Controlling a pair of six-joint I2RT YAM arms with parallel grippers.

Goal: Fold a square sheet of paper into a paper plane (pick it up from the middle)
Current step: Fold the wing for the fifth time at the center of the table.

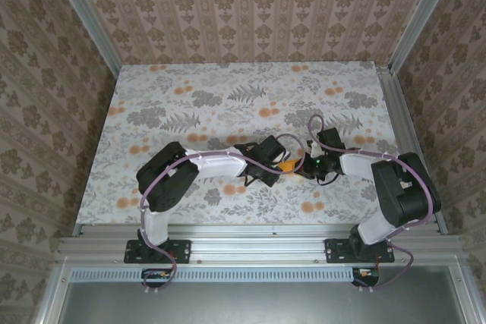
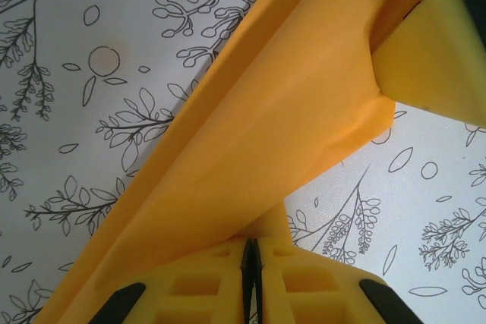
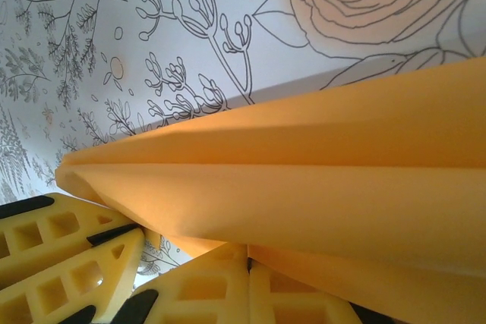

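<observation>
Left jaws opening, right jaws pinched shut on the folded orange paper (image 1: 286, 165), between the arms over the near middle of the worktop (image 1: 228, 89).
From above, I see a leaf-print worktop and patterned walls (image 1: 250, 5) on three sides. Left wrist: the paper runs taut and puckers at the right jaws; I'd judge pulling apart with both hands gripping could tear it. Right wrist: creases run straight; a twist could skew them.

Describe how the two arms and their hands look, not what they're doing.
The left arm and right arm each have white links between bulky black joints, on black bases. A purple cable runs along each. A small green light glows near the right wrist. The left hand and right hand have yellow moulded fingers with square recesses and black trim.
</observation>
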